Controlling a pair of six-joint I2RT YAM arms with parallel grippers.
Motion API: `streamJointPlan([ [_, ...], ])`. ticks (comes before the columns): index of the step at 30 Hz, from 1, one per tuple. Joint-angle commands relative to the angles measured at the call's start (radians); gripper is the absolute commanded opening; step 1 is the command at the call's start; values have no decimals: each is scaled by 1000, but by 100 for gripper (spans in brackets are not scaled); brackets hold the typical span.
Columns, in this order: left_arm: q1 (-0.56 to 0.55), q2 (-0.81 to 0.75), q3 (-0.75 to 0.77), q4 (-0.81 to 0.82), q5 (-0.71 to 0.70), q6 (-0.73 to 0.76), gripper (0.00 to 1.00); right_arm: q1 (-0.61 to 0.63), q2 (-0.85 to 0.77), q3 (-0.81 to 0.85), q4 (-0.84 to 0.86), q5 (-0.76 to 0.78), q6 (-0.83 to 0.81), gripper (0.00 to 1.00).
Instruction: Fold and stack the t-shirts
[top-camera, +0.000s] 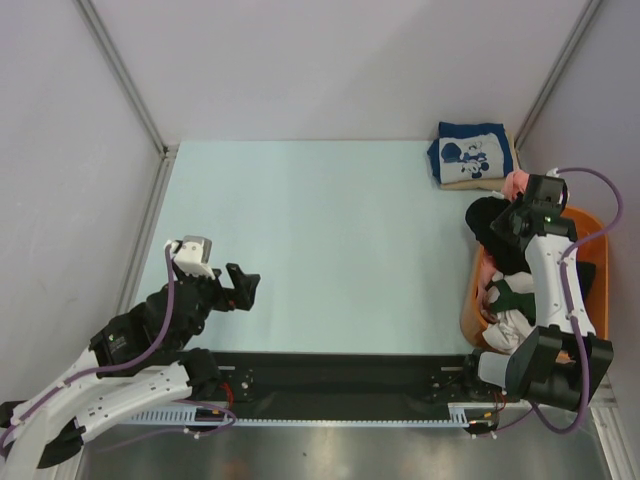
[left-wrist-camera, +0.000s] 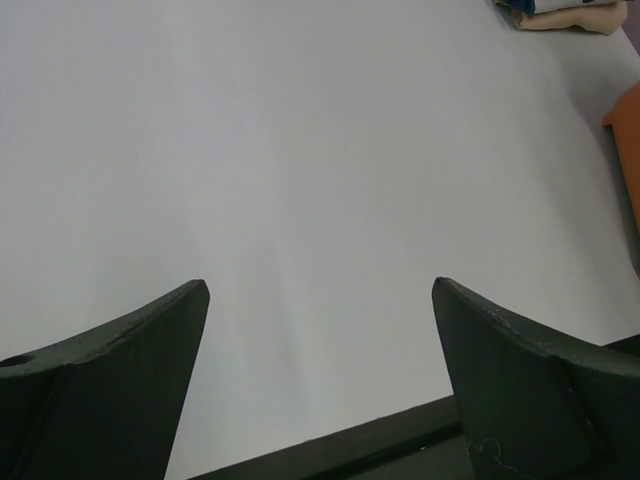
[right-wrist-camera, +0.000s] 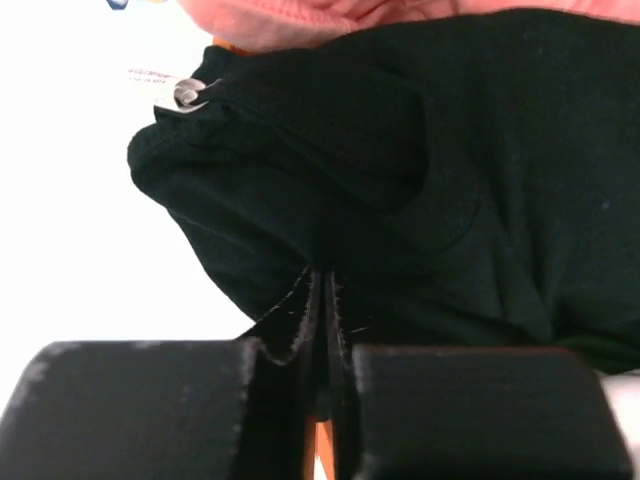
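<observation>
our right jaws pinch a fold of the black t-shirt (right-wrist-camera: 420, 170), at the orange basket (top-camera: 470, 302) at 3 o'clock of the bench (top-camera: 330, 250). our left jaws stand wide at 8 o'clock. the navy t-shirt (top-camera: 470, 153) lies folded at 1 o'clock.

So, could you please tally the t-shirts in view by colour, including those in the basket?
Navy t-shirt, white print: 1
Beige t-shirt, folded under the navy: 1
Pink t-shirt: 1
Black t-shirt, pinched in the right gripper: 1
Dark green t-shirt, in the basket: 1
Off-white t-shirt, in the basket: 1
Total: 6 in view; the pile may hide more.
</observation>
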Motion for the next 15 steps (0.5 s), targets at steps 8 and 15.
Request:
streamJointPlan([
  [8,4,2,-1,24,-9,-8,100,162,-32,371,-4,-121,-9,0],
  [15,5,-6,-1,22,-14,-11,100,721,248,1227,-103,-188,-188,0],
])
